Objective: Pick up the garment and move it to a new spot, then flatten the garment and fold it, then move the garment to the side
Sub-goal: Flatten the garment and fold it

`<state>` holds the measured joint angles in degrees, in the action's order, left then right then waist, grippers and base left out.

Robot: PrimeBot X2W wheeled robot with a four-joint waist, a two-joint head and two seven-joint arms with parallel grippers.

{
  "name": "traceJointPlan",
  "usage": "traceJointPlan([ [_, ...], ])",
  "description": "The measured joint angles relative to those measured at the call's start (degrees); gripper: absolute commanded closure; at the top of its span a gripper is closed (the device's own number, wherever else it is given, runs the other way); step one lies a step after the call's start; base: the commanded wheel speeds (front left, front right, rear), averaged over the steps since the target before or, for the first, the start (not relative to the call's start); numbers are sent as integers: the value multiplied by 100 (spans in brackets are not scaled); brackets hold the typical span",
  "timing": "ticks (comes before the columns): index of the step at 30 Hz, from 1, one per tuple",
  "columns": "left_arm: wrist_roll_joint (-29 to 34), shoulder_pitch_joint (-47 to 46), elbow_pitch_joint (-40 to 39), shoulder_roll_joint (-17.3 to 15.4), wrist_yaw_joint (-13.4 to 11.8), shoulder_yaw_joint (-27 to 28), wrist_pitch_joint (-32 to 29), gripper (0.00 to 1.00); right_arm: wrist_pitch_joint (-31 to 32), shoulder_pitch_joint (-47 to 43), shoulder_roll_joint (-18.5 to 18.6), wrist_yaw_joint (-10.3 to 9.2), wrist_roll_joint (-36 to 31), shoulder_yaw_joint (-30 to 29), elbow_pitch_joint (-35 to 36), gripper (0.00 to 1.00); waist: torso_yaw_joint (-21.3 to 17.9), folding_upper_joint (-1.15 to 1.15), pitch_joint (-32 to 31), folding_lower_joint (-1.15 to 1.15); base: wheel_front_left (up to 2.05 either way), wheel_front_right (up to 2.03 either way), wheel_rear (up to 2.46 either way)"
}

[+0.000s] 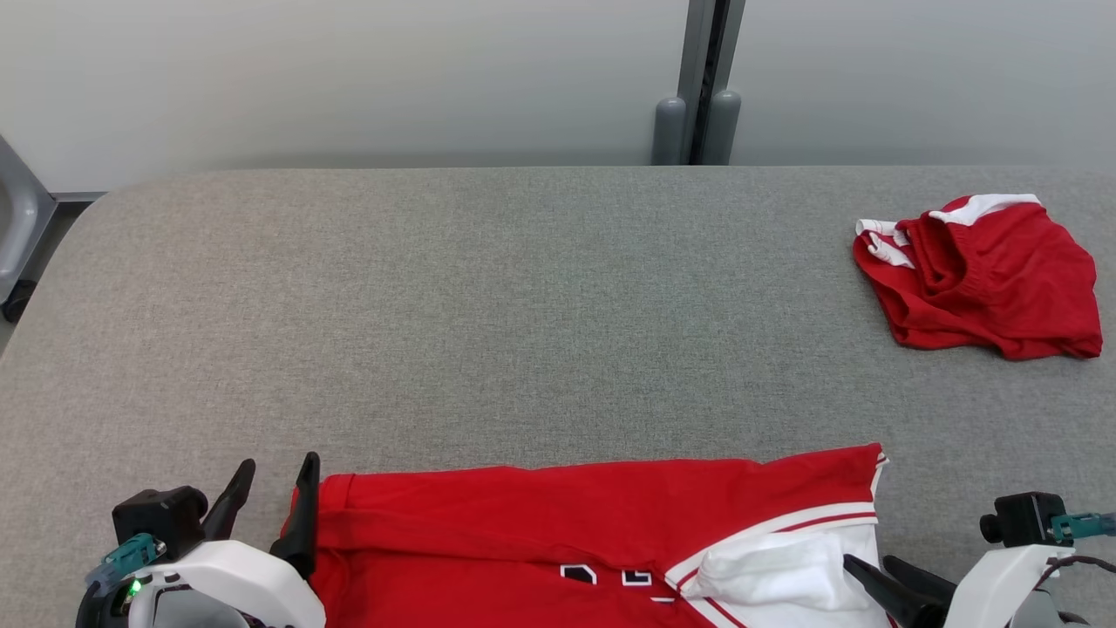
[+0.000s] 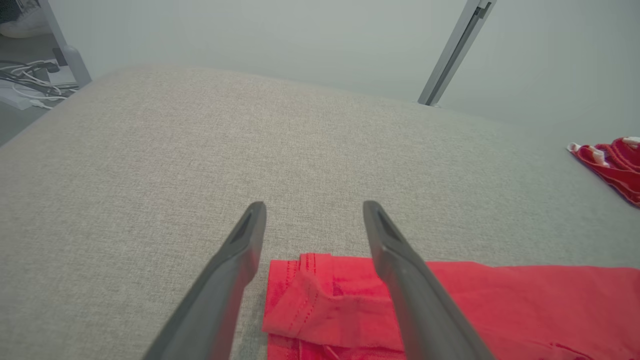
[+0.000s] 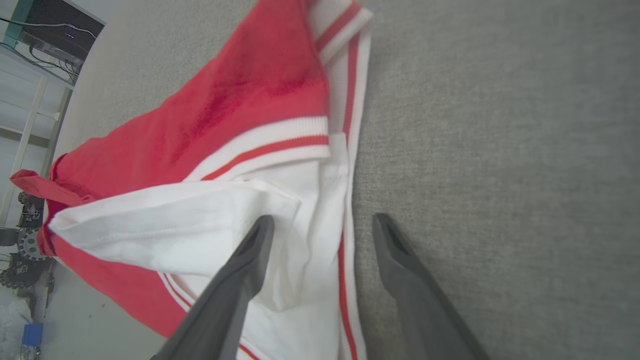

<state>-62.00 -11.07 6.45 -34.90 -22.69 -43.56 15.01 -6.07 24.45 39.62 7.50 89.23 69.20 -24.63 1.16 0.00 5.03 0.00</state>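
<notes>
The garment (image 1: 567,523) is a red jersey with white striped trim, lying partly folded along the near edge of the grey table (image 1: 523,305). My left gripper (image 1: 277,467) is open at its left end. In the left wrist view the left gripper (image 2: 314,205) straddles the red hemmed corner of the garment (image 2: 500,300). My right gripper (image 1: 870,565) is open at the garment's right end. In the right wrist view the right gripper (image 3: 322,220) has one finger over the white part of the garment (image 3: 250,115) and the other over bare table. Neither holds cloth.
A second red garment with white trim (image 1: 985,279) lies crumpled at the table's far right, its edge also in the left wrist view (image 2: 615,165). A grey post (image 1: 697,87) stands behind the table against the wall. Cables (image 2: 30,80) lie on the floor past the table's left end.
</notes>
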Motion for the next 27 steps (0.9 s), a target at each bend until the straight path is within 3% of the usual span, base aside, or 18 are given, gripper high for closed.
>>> traceJointPlan([
  [9,59,-11,245,177,192,51,8,0,608,148,-227,19,101,25,-402,0,103,0,21,0,0,0,0],
  [10,68,-12,267,191,199,59,8,0,614,155,-234,19,100,30,-404,31,109,0,26,0,0,0,0],
  [11,77,-12,290,207,223,70,7,0,630,171,-241,18,97,41,-408,82,115,0,30,0,0,0,0],
  [12,94,-13,307,225,232,77,8,0,632,185,-243,14,89,47,-409,100,120,0,32,0,0,0,0],
  [17,108,-16,383,283,302,124,8,0,720,213,-326,1,55,81,-318,100,121,0,34,0,0,0,0],
  [27,143,4,500,310,398,182,8,0,800,439,2,0,-55,-9,101,100,50,0,-27,0,0,0,0],
])
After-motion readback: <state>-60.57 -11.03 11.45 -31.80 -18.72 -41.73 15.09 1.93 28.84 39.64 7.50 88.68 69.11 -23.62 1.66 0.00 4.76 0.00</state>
